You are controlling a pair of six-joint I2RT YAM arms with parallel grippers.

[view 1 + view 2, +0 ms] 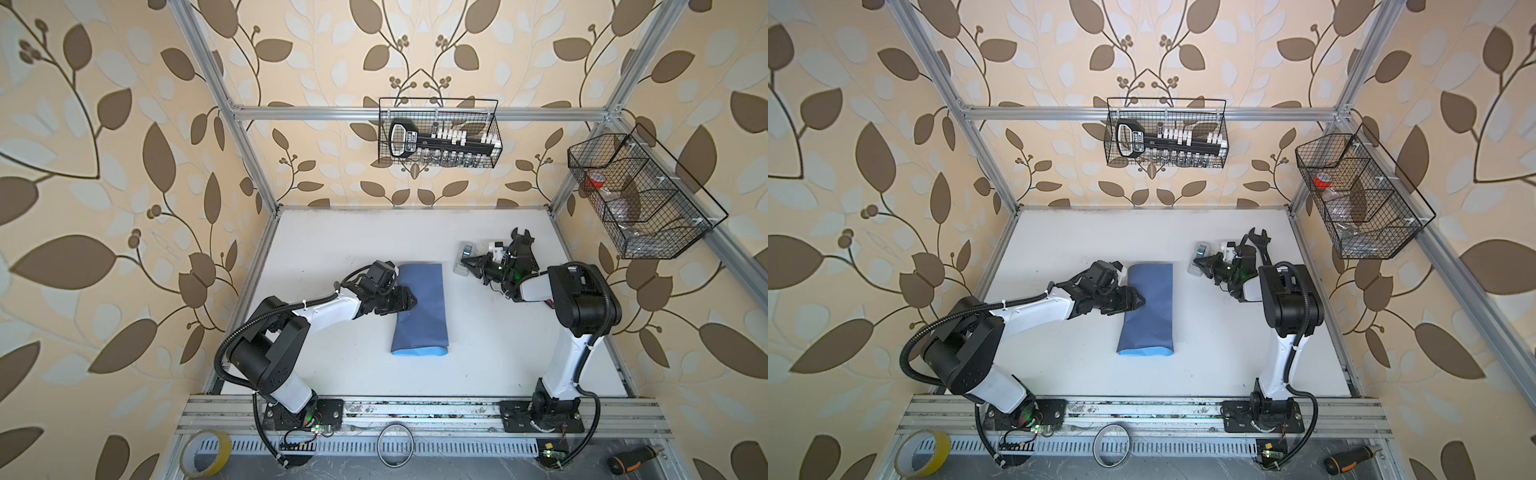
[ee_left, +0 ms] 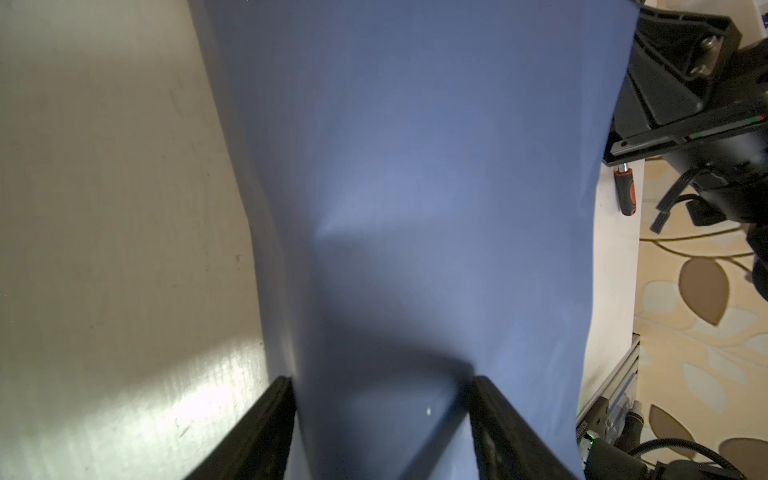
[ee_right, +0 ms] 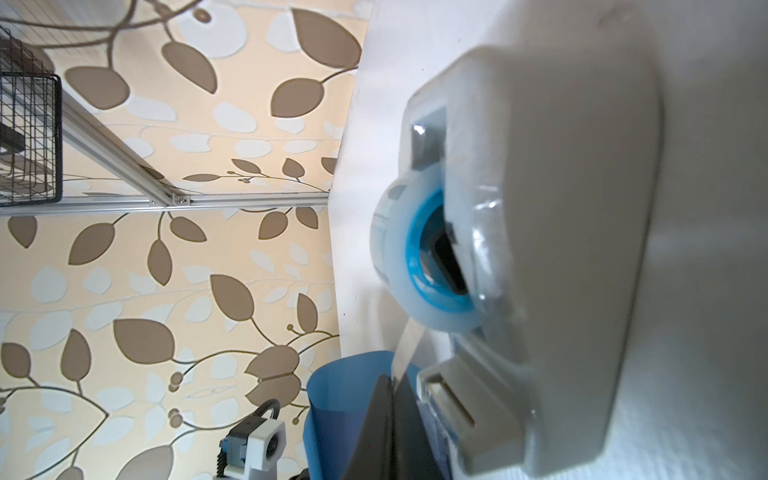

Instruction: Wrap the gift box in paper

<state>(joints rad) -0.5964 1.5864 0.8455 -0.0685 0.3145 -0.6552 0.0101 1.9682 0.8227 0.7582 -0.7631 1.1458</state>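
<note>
Paper [image 1: 424, 328] lies in the middle of your table [image 1: 353, 241], folded over into a long, puffed bundle that runs from the back toward the front. In both top views its slate-blue face is outward, and the light sky-blue face shows only as a strip along the near end. You won't find the gift box in any view (the folded paper hides whatever it covers).

Your left gripper [image 1: 410, 301] reaches in from the left and sits on the bundle's left long edge. In the left wrist view its fingers [image 2: 266, 424] stand well apart with a raised hump of the paper pressed between them, so it has hold of the paper at a wide spread.

Your right gripper [image 1: 469, 262] is well apart from the bundle, at the back right, with its tip right at the small grey-white tape dispenser [image 1: 464, 253]. In the right wrist view its jaws are pinched fully together. A strip of clear tape [image 3: 405, 347] runs from the tape dispenser down to the fingertips and is caught between them. The light-blue open end of the paper shows beyond them in that view.
</note>
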